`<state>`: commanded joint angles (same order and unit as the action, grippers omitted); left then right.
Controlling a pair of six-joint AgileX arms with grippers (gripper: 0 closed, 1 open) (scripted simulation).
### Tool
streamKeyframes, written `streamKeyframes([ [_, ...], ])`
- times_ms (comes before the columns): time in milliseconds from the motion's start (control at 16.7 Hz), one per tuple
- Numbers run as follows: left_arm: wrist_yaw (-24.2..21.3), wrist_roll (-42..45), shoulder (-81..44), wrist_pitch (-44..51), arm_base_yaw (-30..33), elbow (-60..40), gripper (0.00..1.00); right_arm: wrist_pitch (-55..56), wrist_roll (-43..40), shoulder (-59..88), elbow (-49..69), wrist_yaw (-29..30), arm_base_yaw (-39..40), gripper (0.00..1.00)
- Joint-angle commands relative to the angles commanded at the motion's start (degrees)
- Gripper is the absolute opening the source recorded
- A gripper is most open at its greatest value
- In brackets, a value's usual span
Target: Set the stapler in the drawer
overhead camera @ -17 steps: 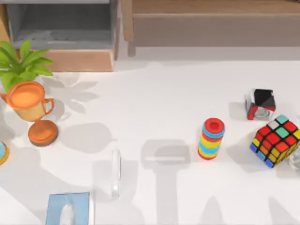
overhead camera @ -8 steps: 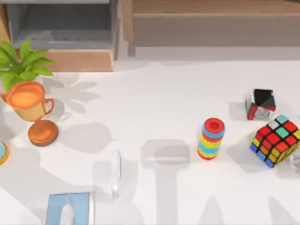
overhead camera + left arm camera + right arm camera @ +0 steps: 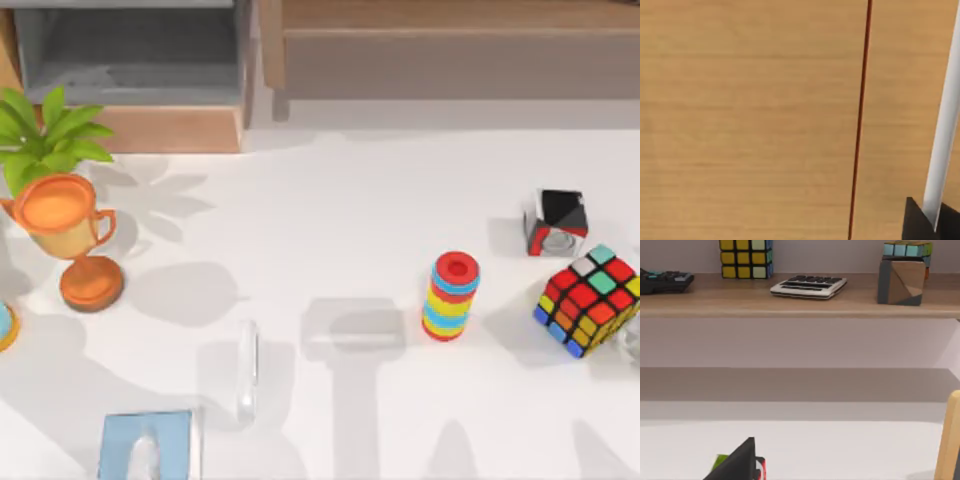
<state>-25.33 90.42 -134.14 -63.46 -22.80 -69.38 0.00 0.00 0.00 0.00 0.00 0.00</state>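
The stapler [image 3: 246, 370], a slim glassy whitish bar, lies flat on the white table at the front left, lengthwise front to back and just right of the tissue box. The drawer [image 3: 130, 60] stands open at the back left, its grey floor bare behind a tan wooden front panel [image 3: 165, 130]. Two arm shadows fall across the table's front middle, one of them right beside the stapler. The left wrist view faces a tan wooden surface [image 3: 750, 120] from close up.
A potted plant [image 3: 50, 135] and an orange trophy [image 3: 65, 235] stand between the drawer and the stapler. A light-blue tissue box [image 3: 148, 447] sits at the front edge. A striped ring stack [image 3: 452, 295], a colour cube [image 3: 590, 300] and a black-red block [image 3: 555, 222] stand at the right. A long wooden unit [image 3: 450, 50] spans the back.
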Motion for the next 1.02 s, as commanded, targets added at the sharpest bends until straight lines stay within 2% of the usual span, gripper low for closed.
streamKeyframes([
  [600, -3.23, 0.1, 6.3, -7.39, -3.37, 14.43, 0.0, 0.0, 0.0, 0.0, 0.0, 0.0, 0.0, 1.0],
  [1020, -4.41, 0.25, 7.49, -8.91, -4.29, 16.5, 0.0, 0.0, 0.0, 0.0, 0.0, 0.0, 0.0, 1.0],
])
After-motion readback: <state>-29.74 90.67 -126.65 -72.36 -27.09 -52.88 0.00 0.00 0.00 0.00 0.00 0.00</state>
